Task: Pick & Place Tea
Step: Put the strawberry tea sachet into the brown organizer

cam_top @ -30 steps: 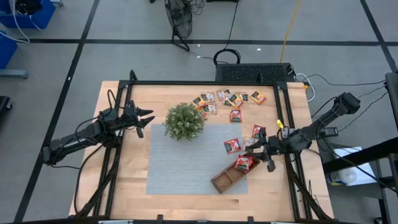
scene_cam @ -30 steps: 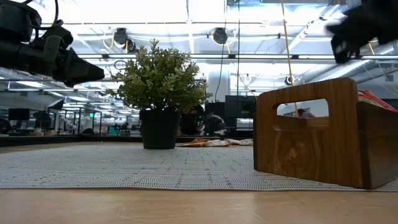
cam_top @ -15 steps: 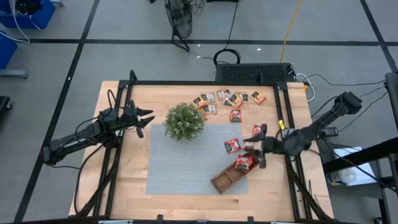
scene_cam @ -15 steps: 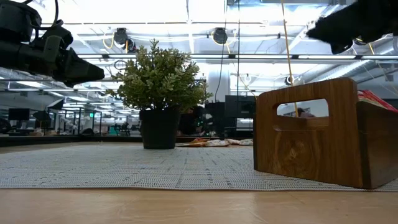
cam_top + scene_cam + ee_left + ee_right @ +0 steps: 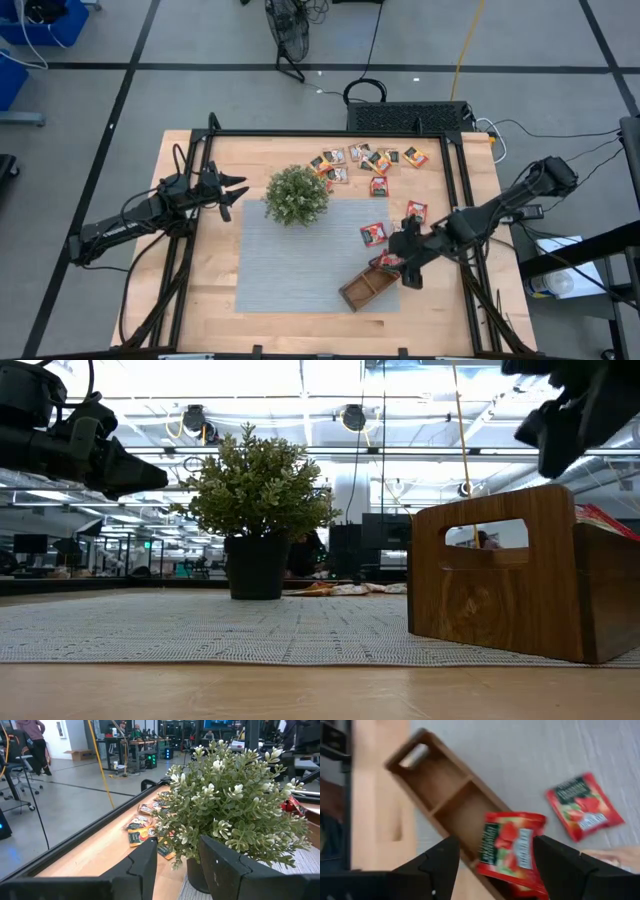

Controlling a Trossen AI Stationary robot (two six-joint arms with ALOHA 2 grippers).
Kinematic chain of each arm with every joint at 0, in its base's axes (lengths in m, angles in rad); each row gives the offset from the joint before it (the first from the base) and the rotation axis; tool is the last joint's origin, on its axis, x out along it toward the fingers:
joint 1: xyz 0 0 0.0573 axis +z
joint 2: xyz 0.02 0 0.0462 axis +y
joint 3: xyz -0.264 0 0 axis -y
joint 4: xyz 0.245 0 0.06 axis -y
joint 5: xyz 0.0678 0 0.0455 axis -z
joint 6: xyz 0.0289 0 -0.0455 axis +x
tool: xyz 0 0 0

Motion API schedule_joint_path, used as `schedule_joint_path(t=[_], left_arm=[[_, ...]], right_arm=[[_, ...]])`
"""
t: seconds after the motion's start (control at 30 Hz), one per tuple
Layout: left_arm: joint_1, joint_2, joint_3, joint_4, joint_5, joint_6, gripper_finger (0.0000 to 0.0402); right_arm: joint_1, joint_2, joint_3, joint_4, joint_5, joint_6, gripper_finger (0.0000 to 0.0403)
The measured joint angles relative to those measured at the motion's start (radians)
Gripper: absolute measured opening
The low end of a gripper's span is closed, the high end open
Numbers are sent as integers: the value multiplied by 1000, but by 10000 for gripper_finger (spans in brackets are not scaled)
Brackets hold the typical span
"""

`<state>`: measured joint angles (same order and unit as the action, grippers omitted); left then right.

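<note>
Here the right gripper point(image 5: 410, 258) hangs over the wooden tray point(image 5: 440, 795), jaws wide, a red tea sachet point(image 5: 510, 851) below them already lying in the end compartment. Left gripper point(image 5: 232, 191) waits beside the plant point(image 5: 296, 194), jaws parted, empty.

A large open-plan robotics lab or workshop. A wooden table point(image 5: 200, 300) framed by black metal rails stands on a grey concrete floor point(image 5: 200, 100) marked with dark lines. Cables point(image 5: 365, 90) trail across the floor to black equipment behind the table, and a floor fan point(image 5: 287, 35) stands nearby. At table height, the view reaches a long hall with exposed ceiling ducts and strip lights point(image 5: 350, 415). Farther back stand workbenches with monitors point(image 5: 135, 745), an office chair point(image 5: 15, 775), a cardboard box point(image 5: 77, 755), and a person point(image 5: 35, 740) standing by a white wall.
</note>
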<state>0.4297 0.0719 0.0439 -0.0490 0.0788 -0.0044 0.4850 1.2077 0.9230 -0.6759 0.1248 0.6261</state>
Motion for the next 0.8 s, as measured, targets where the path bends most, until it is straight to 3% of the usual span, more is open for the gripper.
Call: schedule_joint_path(t=[0.23, 0.5, 0.8], left_arm=[[0, 0, 0, 0, 0, 0, 147], [0, 0, 0, 0, 0, 0, 147], [0, 0, 0, 0, 0, 0, 148]], right_arm=[[-63, 1, -3, -60, 4, -11, 232], [-111, 1, -100, 46, -47, -53, 231], [-112, 1, -132, 80, -104, -66, 200]])
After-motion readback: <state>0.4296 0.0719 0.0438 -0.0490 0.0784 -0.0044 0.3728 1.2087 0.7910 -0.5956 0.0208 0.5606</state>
